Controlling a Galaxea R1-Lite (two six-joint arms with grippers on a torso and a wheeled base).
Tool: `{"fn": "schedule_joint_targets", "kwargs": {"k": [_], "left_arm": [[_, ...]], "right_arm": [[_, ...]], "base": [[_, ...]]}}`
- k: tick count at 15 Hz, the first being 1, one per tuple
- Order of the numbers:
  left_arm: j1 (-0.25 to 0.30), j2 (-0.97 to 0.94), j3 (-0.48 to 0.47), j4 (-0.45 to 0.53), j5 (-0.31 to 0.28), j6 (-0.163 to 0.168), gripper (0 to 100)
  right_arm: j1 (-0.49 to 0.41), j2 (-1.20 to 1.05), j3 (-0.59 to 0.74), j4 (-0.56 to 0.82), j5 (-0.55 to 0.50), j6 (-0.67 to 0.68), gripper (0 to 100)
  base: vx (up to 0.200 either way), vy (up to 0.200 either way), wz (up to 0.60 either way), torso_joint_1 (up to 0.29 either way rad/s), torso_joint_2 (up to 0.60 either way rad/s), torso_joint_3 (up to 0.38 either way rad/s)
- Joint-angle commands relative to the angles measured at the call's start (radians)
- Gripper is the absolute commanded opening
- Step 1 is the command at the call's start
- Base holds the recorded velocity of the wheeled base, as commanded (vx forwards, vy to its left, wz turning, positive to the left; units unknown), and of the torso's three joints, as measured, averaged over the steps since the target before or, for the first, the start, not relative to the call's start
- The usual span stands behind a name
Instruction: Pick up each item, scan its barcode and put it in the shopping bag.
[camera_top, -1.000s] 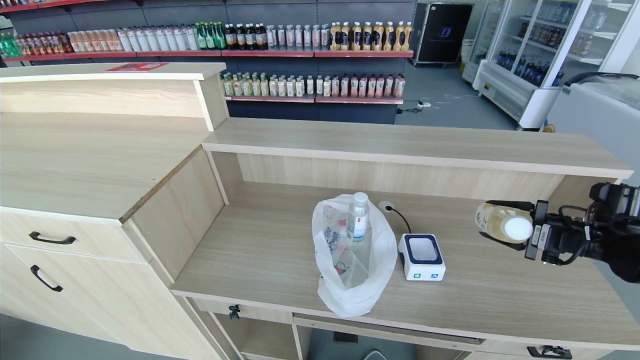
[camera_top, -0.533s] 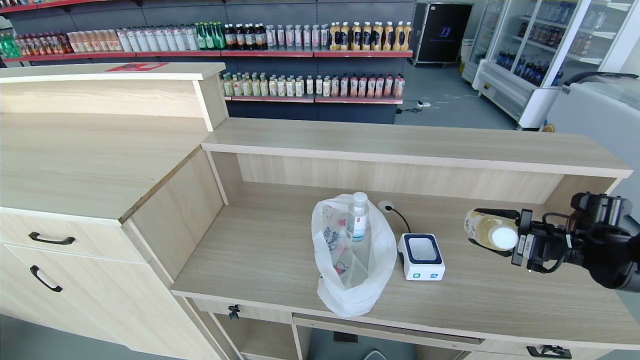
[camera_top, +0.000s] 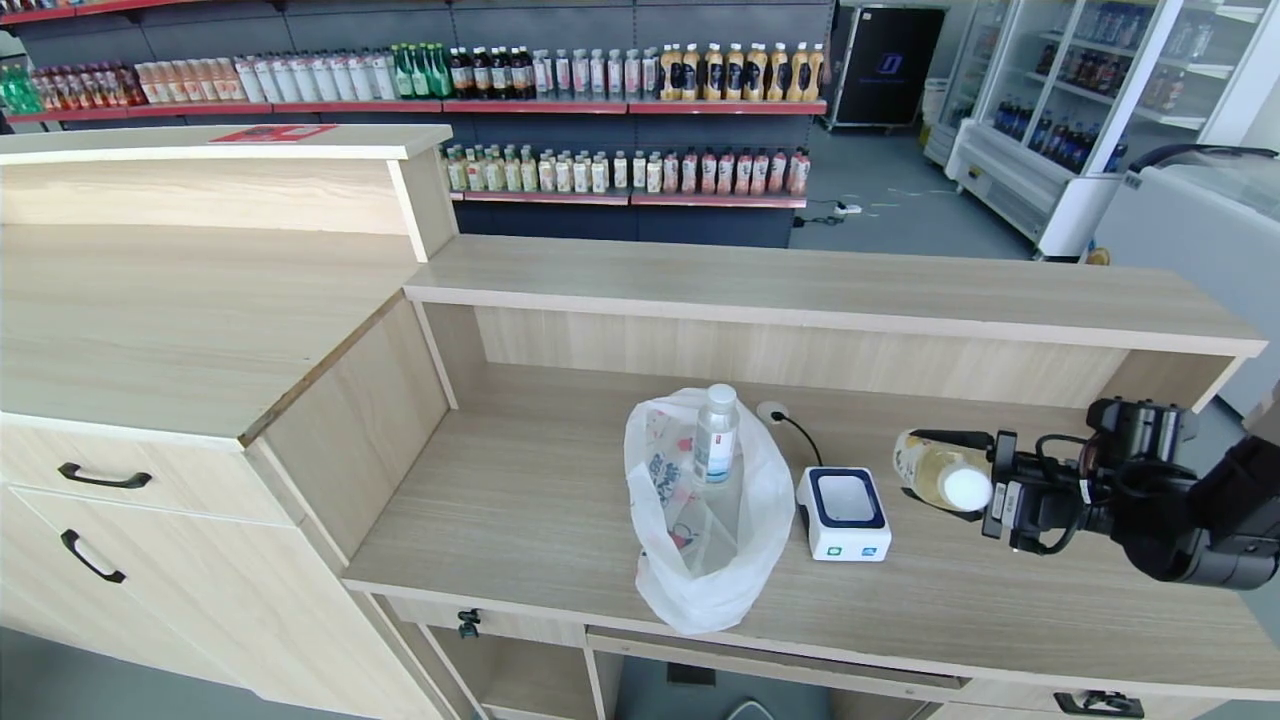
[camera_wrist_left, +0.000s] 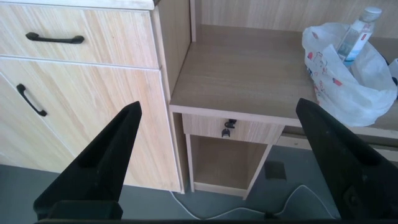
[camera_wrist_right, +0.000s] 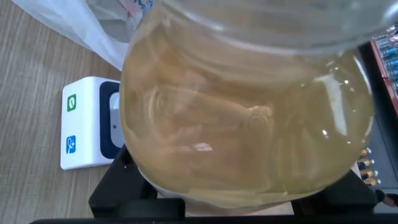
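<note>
At mid-right of the head view, the right gripper (camera_top: 926, 465) is clamped on a bottle (camera_top: 940, 478) of yellow drink held sideways just right of the scanner (camera_top: 843, 512), and being full, smooth and probably heavy, it needs a firm hold round its body.

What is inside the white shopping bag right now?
One clear bottle stands upright in the shopping bag, its neck above the rim. The crumpled plastic hides anything lower down.
</note>
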Motion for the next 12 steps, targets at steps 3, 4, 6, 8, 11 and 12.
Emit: {"fn": "schedule_joint_targets", "kwargs": {"k": [3, 4, 6, 8, 11, 12], "left_arm": [[0.0, 0.0, 0.0, 0.0, 0.0, 0.001, 100], [0.0, 0.0, 0.0, 0.0, 0.0, 0.001, 100], [0.0, 0.0, 0.0, 0.0, 0.0, 0.001, 100], [0.0, 0.0, 0.0, 0.0, 0.0, 0.001, 100], [0.0, 0.0, 0.0, 0.0, 0.0, 0.001, 100], [0.0, 0.0, 0.0, 0.0, 0.0, 0.001, 100]], "right_arm": [[0.028, 0.028, -0.032, 0.0, 0.0, 0.002, 0], [0.029, 0.03, -0.032, 0.0, 0.0, 0.001, 0], [0.035, 0.034, -0.034, 0.0, 0.0, 0.001, 0], [0.039, 0.042, -0.037, -0.003, 0.0, 0.001, 0], [0.04, 0.051, -0.038, -0.003, 0.0, 0.001, 0], [0.04, 0.056, -0.043, -0.003, 0.0, 0.001, 0]], "base": [[0.0, 0.0, 0.0, 0.0, 0.0, 0.0], [0.0, 0.0, 0.0, 0.0, 0.0, 0.0], [0.0, 0.0, 0.0, 0.0, 0.0, 0.0], [0.0, 0.0, 0.0, 0.0, 0.0, 0.0], [0.0, 0.0, 0.0, 0.0, 0.0, 0.0], [0.0, 0.0, 0.0, 0.0, 0.0, 0.0]]}}
